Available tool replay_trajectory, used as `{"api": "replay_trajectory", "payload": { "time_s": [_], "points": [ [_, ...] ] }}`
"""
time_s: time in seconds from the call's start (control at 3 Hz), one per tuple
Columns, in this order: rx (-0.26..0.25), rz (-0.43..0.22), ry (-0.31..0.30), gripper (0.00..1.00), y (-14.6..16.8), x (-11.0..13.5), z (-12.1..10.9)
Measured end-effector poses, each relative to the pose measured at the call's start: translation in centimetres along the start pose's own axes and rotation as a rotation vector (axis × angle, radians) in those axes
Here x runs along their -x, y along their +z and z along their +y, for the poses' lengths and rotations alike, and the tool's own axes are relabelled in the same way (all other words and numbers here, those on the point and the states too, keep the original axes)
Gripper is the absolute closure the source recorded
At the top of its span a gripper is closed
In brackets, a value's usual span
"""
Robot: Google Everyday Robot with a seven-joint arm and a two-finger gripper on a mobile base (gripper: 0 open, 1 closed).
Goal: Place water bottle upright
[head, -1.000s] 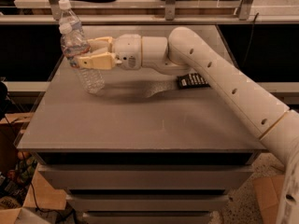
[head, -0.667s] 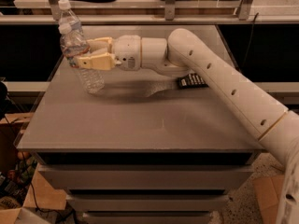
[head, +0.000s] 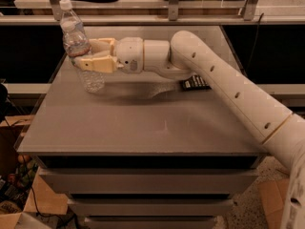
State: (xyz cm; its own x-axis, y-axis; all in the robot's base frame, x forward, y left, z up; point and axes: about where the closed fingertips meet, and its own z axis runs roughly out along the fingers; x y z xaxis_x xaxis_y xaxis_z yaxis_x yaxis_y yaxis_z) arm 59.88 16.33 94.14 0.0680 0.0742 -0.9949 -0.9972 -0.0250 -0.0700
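Found the water bottle (head: 72,32) near the far left corner of the tabletop (head: 167,128), close to the left edge, with the white cap (head: 66,5) uppermost. Saw it nearly upright, leaning slightly with the cap toward the left edge. Could not tell whether its base touched the tabletop or hung just above it. Noted a clear ribbed body with a narrow reddish band below the shoulder.

Found the tool (head: 88,55) opening around the middle of the water bottle, with one tan finger (head: 97,64) on the near side and the other on the far side. Traced the white arm (head: 228,87) from the tool across the far half of the tabletop, out over the right edge and down past the near right corner.

Spotted a small black object (head: 194,83) with pale markings lying flat toward the far right of the tabletop, partly tucked under the arm and well apart from the water bottle. Noted the arm's soft shadow on the tabletop between the two.

Saw drawer fronts (head: 143,180) stacked below the near edge, a cardboard box (head: 26,199) on the floor beneath the near left corner, and a pale rail (head: 190,19) running beyond the far edge.
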Motion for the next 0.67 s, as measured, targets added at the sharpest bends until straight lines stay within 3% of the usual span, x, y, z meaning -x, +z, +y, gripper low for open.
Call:
{"api": "replay_trajectory", "payload": {
  "time_s": [0.33, 0.67],
  "points": [
    [0.014, -0.006, -0.015, 0.0, 0.0, 0.24, -0.2],
    [0.02, -0.003, -0.024, 0.0, -0.18, 0.49, -0.5]
  ]
}}
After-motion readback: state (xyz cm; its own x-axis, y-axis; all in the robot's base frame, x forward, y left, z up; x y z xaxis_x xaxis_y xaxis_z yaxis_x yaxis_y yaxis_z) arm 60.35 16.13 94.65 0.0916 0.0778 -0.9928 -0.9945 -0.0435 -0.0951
